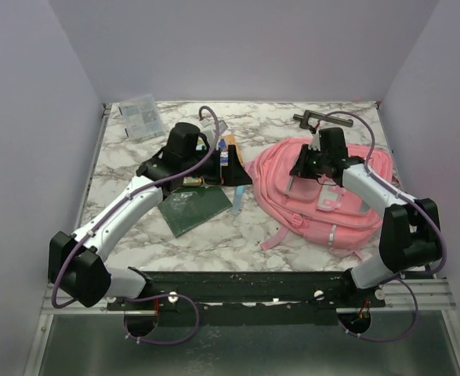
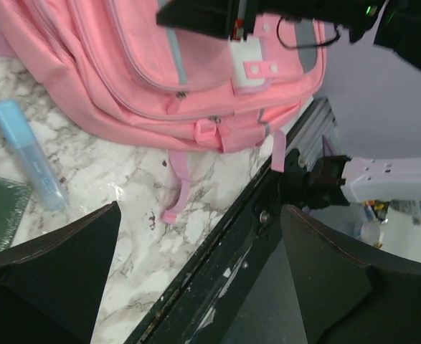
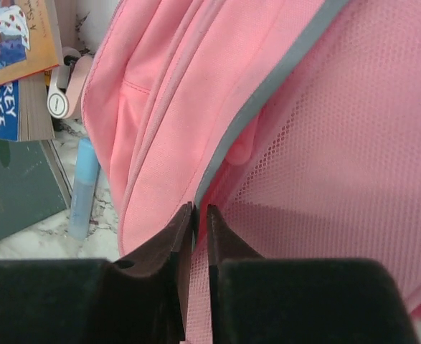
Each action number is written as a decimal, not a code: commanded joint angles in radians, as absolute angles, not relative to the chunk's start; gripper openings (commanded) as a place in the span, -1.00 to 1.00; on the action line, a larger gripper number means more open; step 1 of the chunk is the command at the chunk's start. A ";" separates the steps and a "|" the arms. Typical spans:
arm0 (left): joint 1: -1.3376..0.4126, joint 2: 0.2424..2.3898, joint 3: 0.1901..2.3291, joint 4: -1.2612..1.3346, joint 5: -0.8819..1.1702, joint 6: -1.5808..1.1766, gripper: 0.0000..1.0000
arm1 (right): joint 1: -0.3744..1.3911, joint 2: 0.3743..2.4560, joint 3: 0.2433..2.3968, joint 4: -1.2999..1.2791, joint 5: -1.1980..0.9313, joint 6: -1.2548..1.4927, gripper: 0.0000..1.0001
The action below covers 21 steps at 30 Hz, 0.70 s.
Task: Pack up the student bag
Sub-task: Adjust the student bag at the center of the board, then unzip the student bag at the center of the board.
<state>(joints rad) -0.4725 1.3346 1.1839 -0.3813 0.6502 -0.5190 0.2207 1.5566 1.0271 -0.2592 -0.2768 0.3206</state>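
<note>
The student bag (image 1: 331, 207) lies flat on the right half of the marble table, pink with a grey-trimmed mesh pocket (image 3: 325, 143). My right gripper (image 1: 304, 168) sits on its upper left part. In the right wrist view the right gripper (image 3: 199, 209) is shut on the pocket's grey-trimmed edge, with only a sliver between the fingers. My left gripper (image 1: 233, 168) hovers left of the bag over the books, open wide. The left wrist view shows that gripper (image 2: 199, 211) empty, with the bag (image 2: 124, 64) and a loose strap (image 2: 178, 190) beyond it.
A blue marker (image 1: 237, 200) and a green notebook (image 1: 192, 207) lie left of the bag. Stacked books (image 1: 228, 149) sit under the left gripper. A clear packet (image 1: 142, 116) lies back left, a black clamp (image 1: 324, 119) back right. A black rail (image 1: 253, 286) edges the front.
</note>
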 commanded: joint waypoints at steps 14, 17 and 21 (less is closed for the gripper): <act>-0.867 1.453 0.940 0.254 0.124 -0.627 0.85 | 0.211 1.049 0.732 -0.418 0.104 0.859 0.55; -0.878 1.484 0.920 0.326 0.137 -0.669 0.85 | 0.210 0.965 0.635 -0.342 0.089 0.985 0.63; -0.897 1.500 0.908 0.346 0.116 -0.678 0.85 | 0.210 0.922 0.513 -0.203 0.056 1.096 0.54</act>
